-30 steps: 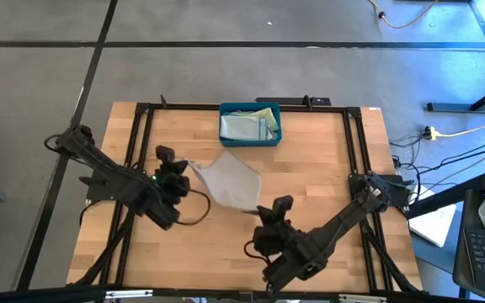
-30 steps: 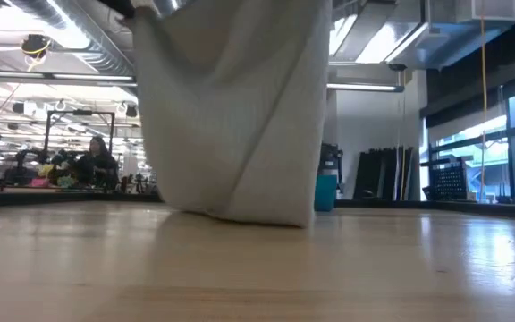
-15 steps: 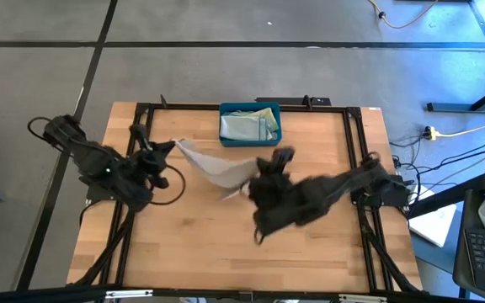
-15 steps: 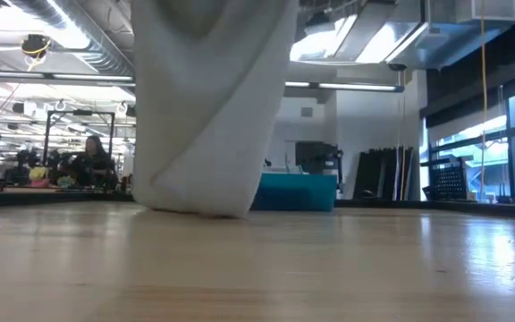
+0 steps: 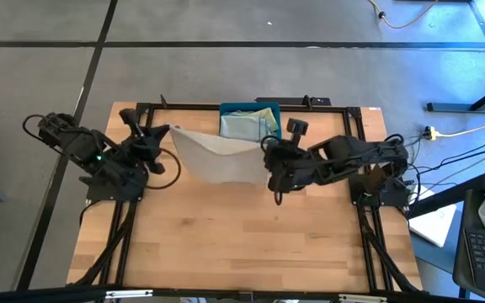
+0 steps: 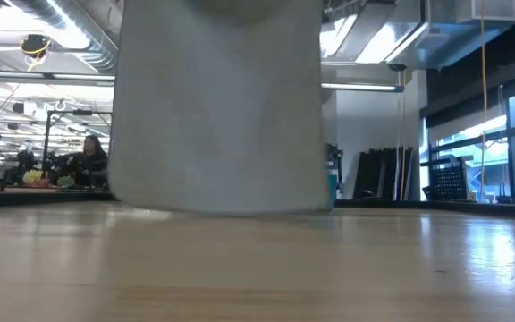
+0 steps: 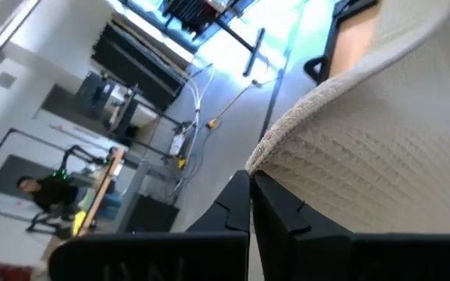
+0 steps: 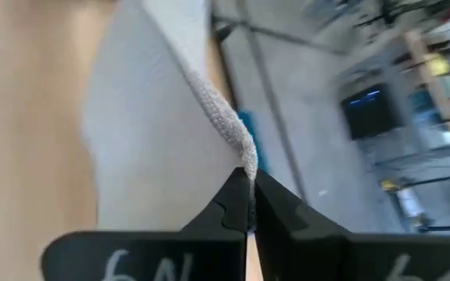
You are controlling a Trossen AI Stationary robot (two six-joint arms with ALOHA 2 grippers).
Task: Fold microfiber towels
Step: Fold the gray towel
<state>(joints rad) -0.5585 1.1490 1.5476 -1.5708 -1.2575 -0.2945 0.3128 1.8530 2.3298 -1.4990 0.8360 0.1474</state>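
Above the table (image 5: pixel 226 252), both closed tools (image 5: pixel 168 130) (image 5: pixel 265 143) apparently pinch one grey-beige towel (image 5: pixel 221 160).

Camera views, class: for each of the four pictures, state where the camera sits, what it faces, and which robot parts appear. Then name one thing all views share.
High view: overhead, facing down; both arms, left gripper, right gripper, teal bin.
Low view: tabletop height, facing the room; no robot parts.
Left wrist view: on the left arm; its shut fingers.
Right wrist view: on the right arm; its shut fingers.
Shared: the grey-beige towel.
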